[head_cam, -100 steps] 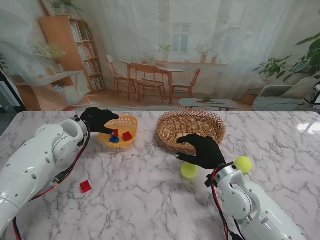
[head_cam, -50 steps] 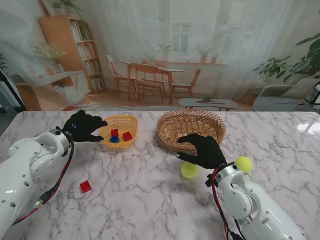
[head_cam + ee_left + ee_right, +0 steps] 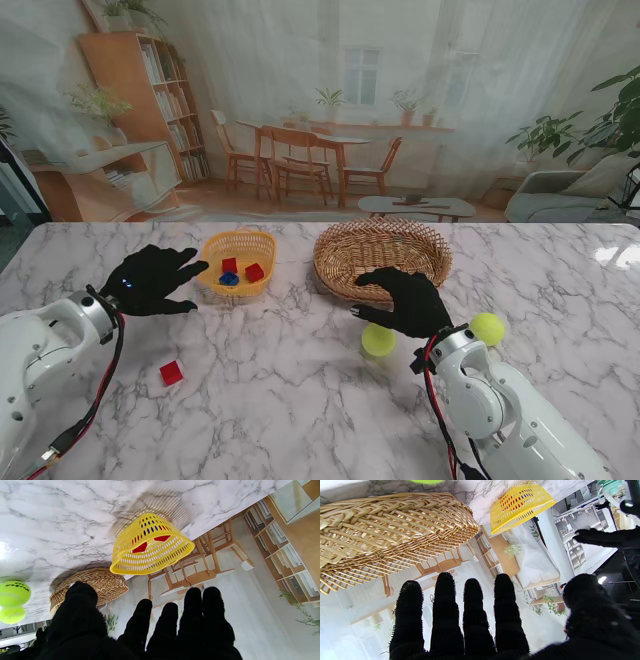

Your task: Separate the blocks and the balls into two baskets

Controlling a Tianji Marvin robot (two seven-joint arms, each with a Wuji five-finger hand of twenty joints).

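The small yellow basket (image 3: 238, 262) holds two red blocks and a blue one; through its mesh (image 3: 150, 547) red and blue show. My left hand (image 3: 150, 279) hovers open to the left of it, fingers spread, holding nothing. A red block (image 3: 171, 373) lies on the marble nearer to me than that hand. The wicker basket (image 3: 381, 257) stands to the right. My right hand (image 3: 405, 300) is open, palm down, just in front of the wicker rim (image 3: 395, 530), over a yellow-green ball (image 3: 378, 340). A second ball (image 3: 487, 328) lies right of that wrist.
The marble table (image 3: 300, 400) runs wide in front of me. Both balls (image 3: 13, 593) also show in the left wrist view beside the wicker basket (image 3: 100, 585). Behind the table hangs a printed room backdrop.
My left hand has drawn back from over the yellow basket, leftward and toward me, and is now spread open. The right hand and balls have not moved.
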